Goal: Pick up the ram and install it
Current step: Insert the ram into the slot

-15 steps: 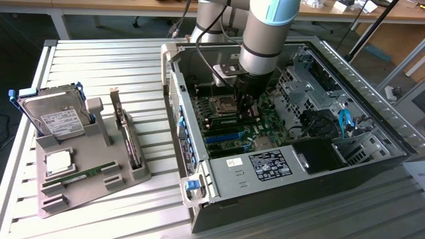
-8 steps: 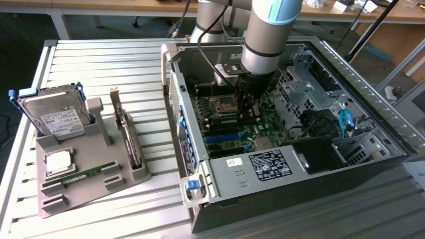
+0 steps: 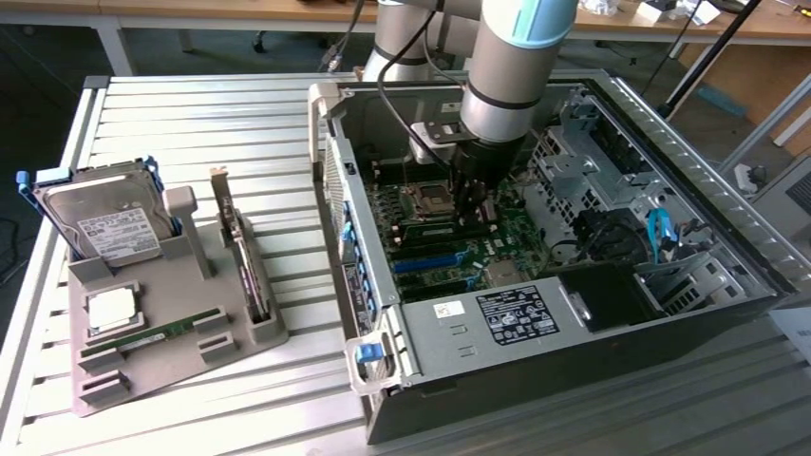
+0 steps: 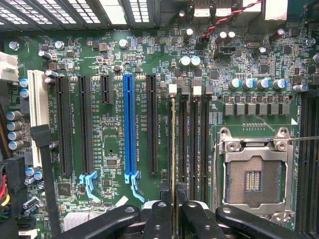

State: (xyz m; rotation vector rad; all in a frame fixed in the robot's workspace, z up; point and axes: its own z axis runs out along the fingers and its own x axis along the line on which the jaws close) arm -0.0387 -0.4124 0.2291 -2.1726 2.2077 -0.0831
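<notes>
Bright even light, table [image 3: 190, 123] glare, shadows w/in PC case [image 3: 533, 380]

Two cameras, one scene.
Exterior looks down from well back; wrist hangs close above the shared green printed-circuit motherboard [image 3: 514, 239] [image 4: 129, 59].

The arm [image 3: 510, 66] reaches steeply down, wrist vertical, its jaws pinched narrowly on the ram [image 4: 173, 149].

Ribbed bare-metal table [image 3: 190, 104]; matt grey plastic tray [image 3: 165, 366] (the ram [image 4: 173, 149] is green circuit board).
</notes>
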